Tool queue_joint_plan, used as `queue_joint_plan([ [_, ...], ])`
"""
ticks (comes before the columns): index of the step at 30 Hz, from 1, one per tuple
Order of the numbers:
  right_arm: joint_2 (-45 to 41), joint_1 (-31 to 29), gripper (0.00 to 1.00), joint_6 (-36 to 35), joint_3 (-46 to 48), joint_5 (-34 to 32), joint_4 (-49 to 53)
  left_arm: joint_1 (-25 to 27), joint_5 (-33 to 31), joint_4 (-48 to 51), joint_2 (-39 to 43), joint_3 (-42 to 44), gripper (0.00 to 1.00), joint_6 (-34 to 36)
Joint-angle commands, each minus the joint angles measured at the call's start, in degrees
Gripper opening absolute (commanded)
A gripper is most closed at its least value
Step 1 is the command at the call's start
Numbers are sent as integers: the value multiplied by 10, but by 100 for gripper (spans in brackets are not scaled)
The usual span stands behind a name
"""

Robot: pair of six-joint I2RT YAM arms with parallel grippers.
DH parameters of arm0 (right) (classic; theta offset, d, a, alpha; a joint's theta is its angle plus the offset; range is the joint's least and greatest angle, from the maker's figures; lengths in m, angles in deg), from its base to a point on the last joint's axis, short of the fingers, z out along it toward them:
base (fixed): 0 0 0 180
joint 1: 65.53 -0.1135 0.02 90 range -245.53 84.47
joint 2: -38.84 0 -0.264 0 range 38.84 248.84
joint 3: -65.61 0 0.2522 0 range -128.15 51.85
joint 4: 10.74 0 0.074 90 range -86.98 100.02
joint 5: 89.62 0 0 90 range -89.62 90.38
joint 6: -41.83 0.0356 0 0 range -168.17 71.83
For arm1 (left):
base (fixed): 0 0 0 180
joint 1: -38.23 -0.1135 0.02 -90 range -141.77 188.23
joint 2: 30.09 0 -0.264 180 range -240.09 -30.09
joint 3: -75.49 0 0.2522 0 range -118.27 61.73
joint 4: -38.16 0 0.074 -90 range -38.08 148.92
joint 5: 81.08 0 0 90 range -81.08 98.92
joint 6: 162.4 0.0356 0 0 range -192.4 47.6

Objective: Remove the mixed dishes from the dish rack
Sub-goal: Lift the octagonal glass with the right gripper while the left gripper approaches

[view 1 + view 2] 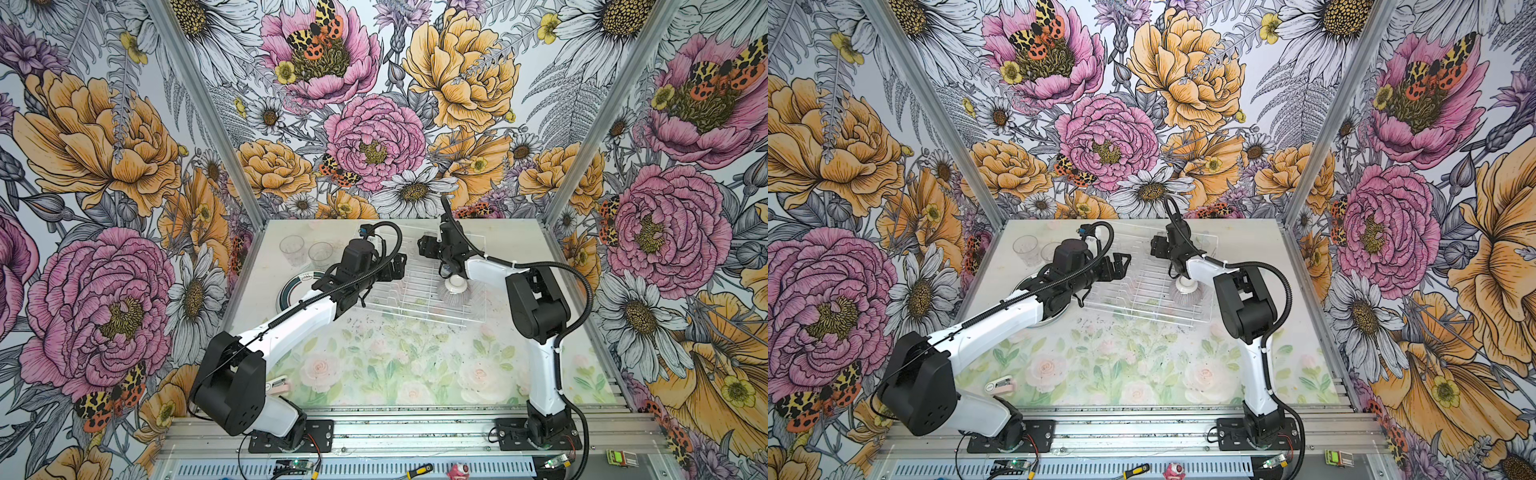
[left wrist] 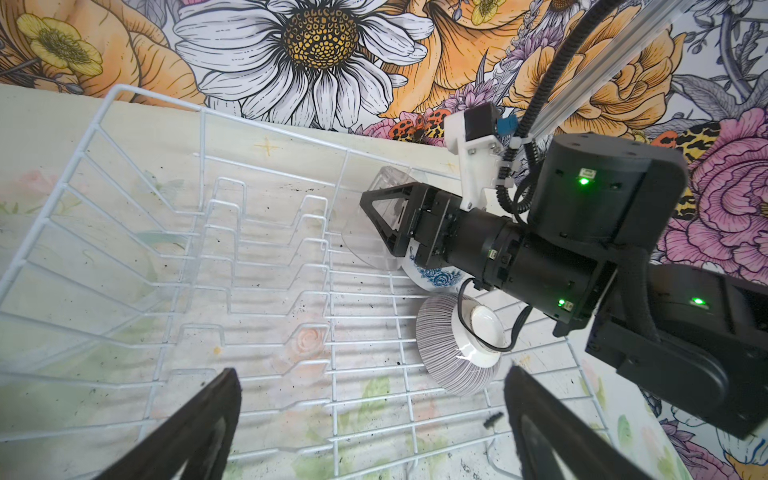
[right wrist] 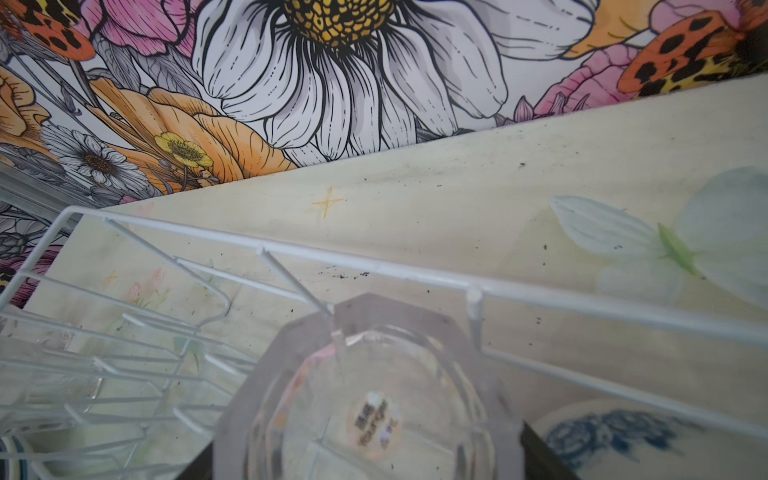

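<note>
at far end of dish rack (image 1: 419,297), right gripper (image 3: 368,453) pinching glass bowl (image 3: 374,365); striped bowl (image 1: 455,293) upside down in rack nearby. left gripper (image 2: 372,378) spread wide over rack's left side.

Near half of the table (image 1: 395,374): open. The dish rack's (image 1: 415,301) left plate slots are empty, free to enter. Its right end is crowded by a grey-striped bowl (image 1: 456,296), a blue-flowered bowl (image 2: 436,276), a clear glass bowl (image 2: 365,241) and the right gripper (image 2: 382,220). Tumblers (image 1: 293,249) and plates (image 1: 293,291) block the far left.
</note>
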Motion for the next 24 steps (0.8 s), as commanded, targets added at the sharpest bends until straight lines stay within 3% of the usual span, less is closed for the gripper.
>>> queue_joint_plan([
  [1, -51, -3, 64, 40, 23, 32, -11, 5, 16, -24, 14, 2, 99, -11],
  [8, -119, 2, 63, 111, 80, 93, -66, -2, 55, -69, 31, 28, 98, -21],
  [17, -182, 5, 63, 205, 135, 152, -163, -4, 82, -129, 41, 55, 90, -29],
  [24, -190, 6, 62, 313, 171, 199, -304, -2, 90, -146, 28, 56, 81, -34],
])
